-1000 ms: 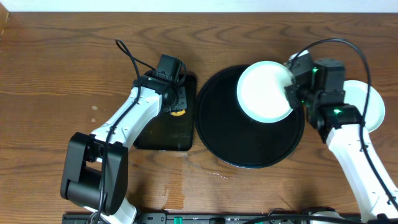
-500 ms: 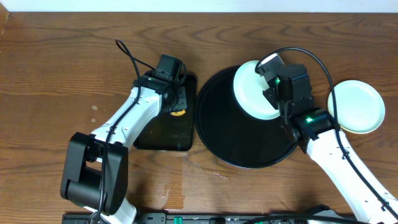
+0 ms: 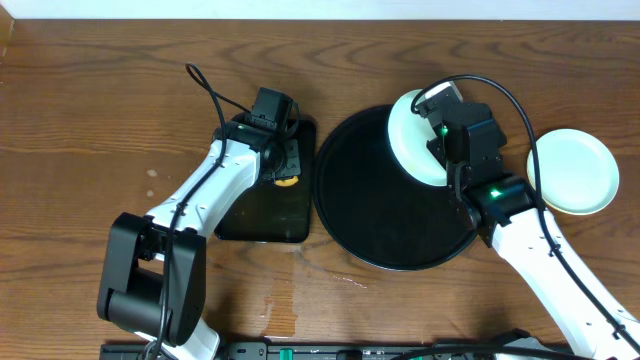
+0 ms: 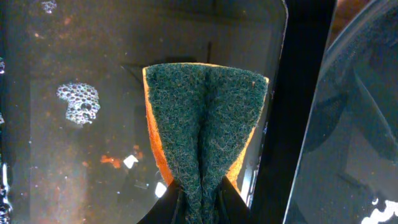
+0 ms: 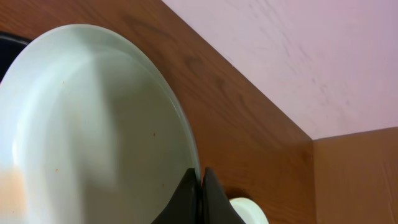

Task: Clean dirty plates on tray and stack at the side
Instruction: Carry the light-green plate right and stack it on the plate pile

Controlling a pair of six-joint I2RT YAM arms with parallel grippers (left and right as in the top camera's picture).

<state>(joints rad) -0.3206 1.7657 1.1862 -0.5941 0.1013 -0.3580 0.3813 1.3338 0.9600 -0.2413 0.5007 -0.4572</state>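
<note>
- The left arm's jaws are pressed onto the narrow end of a folded sponge with a dark green scouring face and orange foam edges (image 4: 205,124), pinching it
- Just under the sponge lies a small rectangular black tray (image 4: 74,155), wet, with a patch of white bubbles (image 4: 79,102) and a few orange flecks (image 4: 112,160)
- The right arm's jaws are closed on the rim of a pale mint-blue round shallow plate (image 5: 93,124), held tilted, with a faint orange tint at its lower left edge
- That plate sits over the far right part of the large round glossy black tray (image 3: 380,210); I cannot tell whether it touches the tray
- Right of the round tray, a second pale round plate (image 3: 572,170) rests flat on the brown wooden table (image 3: 100,120)
- A pale pink wall (image 5: 280,50) stands beyond the table
</note>
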